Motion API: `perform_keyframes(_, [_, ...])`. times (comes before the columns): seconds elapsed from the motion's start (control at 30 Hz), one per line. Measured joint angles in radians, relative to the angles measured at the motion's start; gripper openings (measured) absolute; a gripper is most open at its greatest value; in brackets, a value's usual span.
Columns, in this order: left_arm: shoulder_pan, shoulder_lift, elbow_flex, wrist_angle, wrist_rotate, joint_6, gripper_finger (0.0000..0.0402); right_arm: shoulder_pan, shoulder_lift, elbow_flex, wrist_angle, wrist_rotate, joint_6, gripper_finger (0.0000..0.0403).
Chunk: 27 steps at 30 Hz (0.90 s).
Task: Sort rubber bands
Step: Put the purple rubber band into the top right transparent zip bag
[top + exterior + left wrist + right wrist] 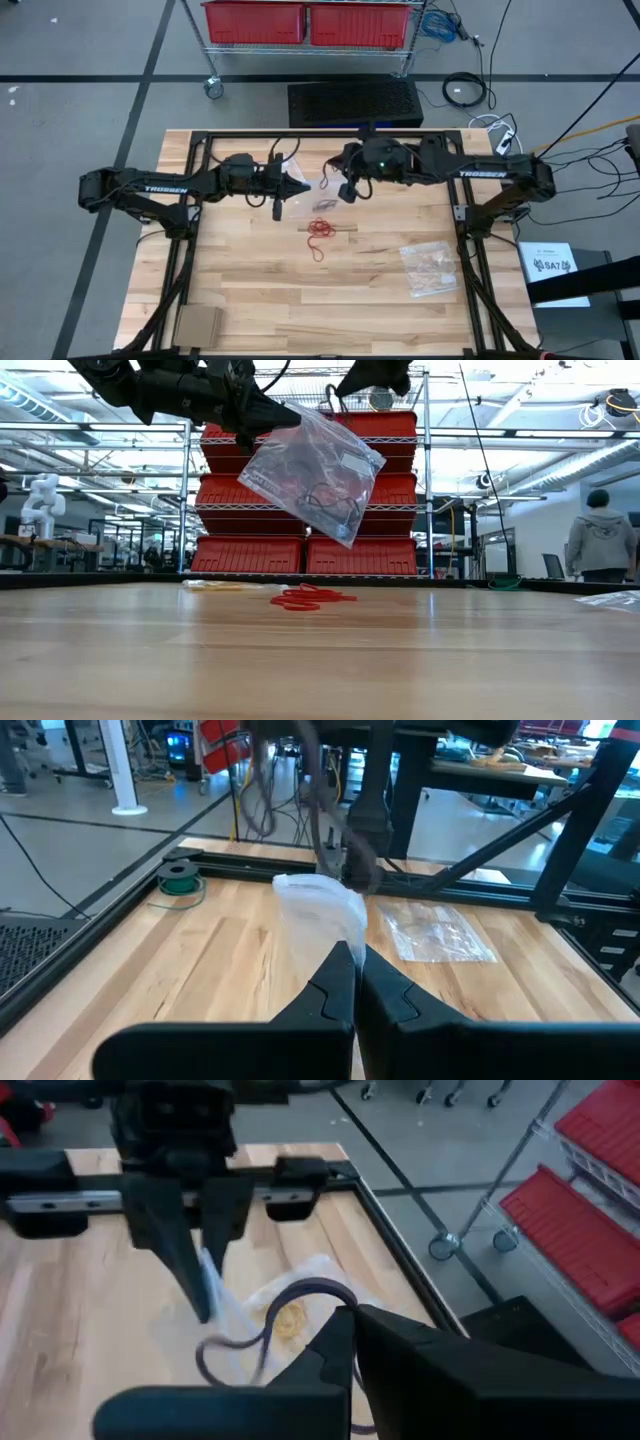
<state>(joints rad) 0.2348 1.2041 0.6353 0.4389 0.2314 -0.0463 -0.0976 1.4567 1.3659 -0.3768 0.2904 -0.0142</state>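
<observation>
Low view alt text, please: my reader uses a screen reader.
A clear plastic bag hangs above the wooden table, pinched at its top corner by the left gripper. Red rubber bands lie beneath it; red bins fill shelves behind.

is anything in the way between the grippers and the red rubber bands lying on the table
Nothing on the table blocks the red rubber bands. But the left gripper holds a clear bag aloft, and the right gripper is shut beside it.

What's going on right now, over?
Left gripper shut on clear bag, held aloft. Right gripper shut beside it. Red rubber bands on table. Nothing blocking.
</observation>
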Motion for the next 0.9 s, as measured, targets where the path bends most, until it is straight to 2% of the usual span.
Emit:
perform_keyframes(0.27, [0.0, 0.0, 0.0, 0.0, 0.0, -0.001, 0.0, 0.024, -0.006, 0.015, -0.022, 0.105, -0.039, 0.0])
perform_keyframes(0.9, [0.0, 0.0, 0.0, 0.011, -0.018, -0.001, 0.0, 0.064, -0.008, 0.042, -0.084, 0.129, 0.01, 0.0])
